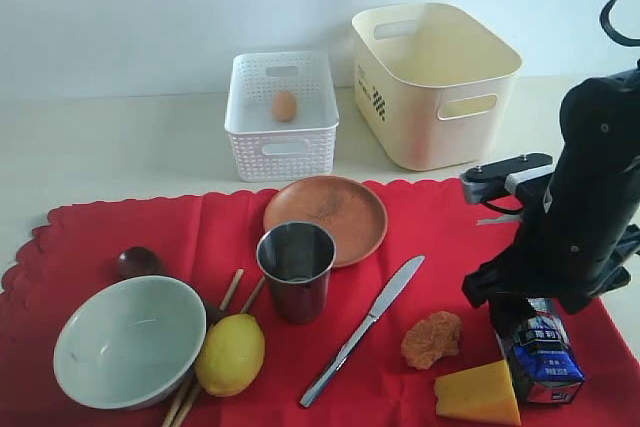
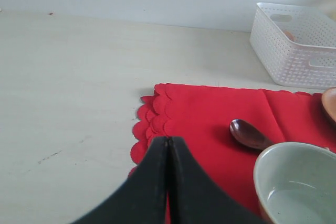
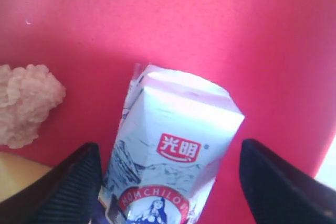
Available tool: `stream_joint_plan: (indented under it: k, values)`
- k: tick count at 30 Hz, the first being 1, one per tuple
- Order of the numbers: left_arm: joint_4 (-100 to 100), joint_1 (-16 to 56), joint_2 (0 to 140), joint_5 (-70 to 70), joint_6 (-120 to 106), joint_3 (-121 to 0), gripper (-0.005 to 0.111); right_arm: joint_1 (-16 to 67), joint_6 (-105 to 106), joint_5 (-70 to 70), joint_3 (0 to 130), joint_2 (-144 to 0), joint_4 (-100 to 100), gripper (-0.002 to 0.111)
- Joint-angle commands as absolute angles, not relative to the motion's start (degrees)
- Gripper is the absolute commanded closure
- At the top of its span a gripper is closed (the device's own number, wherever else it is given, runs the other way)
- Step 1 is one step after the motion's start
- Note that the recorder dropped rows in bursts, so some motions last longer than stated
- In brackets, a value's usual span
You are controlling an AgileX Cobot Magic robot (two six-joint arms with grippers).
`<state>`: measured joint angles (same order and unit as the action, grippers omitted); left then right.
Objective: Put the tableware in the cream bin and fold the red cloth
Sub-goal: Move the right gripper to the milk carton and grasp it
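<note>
Six pieces of tableware lay on the red cloth (image 1: 430,237), which was spread flat and unfolded; none was in the cream bin (image 1: 420,132). Read the exterior view as a clock face, with twelve toward the back wall and the steel cup (image 1: 296,269) at the centre. The round brown plate (image 1: 326,217) sat at one o'clock, just behind the cup. The silver knife (image 1: 365,330) lay aslant at four o'clock. The pale bowl (image 1: 130,342) stood at eight o'clock, with the dark wooden spoon (image 1: 140,262) at nine, partly hidden behind the bowl's rim. The wooden chopsticks (image 1: 232,289) ran toward seven o'clock, mostly hidden by a lemon (image 1: 231,354) just beside the bowl. Off the cloth, the cream bin stood on the table (image 1: 120,147) at one o'clock. A white lattice basket (image 1: 283,147) holding an egg (image 1: 284,105) stood beside it at twelve.

Near the cloth's four o'clock corner, the right gripper (image 3: 169,148) was released. Its jaws were spread wide on either side of a milk carton (image 1: 545,357) lying flat, with a clear gap on one side. A cheese wedge (image 1: 480,394) and a lumpy orange-brown piece (image 1: 432,338) lay near the carton.

The left gripper (image 2: 168,141) was clenched on nothing, its fingers pressed together above the cloth's scalloped edge, near the spoon.
</note>
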<state>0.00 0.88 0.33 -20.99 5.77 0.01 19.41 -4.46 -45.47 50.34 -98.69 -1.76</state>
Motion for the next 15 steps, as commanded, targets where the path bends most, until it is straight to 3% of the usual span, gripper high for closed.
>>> stream_joint_plan:
  k: [1,7,12,15]
  values:
    - [0.0,0.9,0.0,-20.5,5.9,0.0,0.106,18.5,-0.9,-45.1,50.1,-100.0,1.7,0.038]
    - [0.0,0.9,0.0,-20.5,5.9,0.0,0.106,18.5,3.0,-45.1,50.1,-100.4,6.2,0.04]
    - [0.0,0.9,0.0,-20.5,5.9,0.0,0.106,18.5,3.0,-45.1,50.1,-100.5,6.2,0.061]
    - [0.0,0.9,0.0,-20.5,5.9,0.0,0.106,18.5,3.0,-45.1,50.1,-101.5,6.2,0.063]
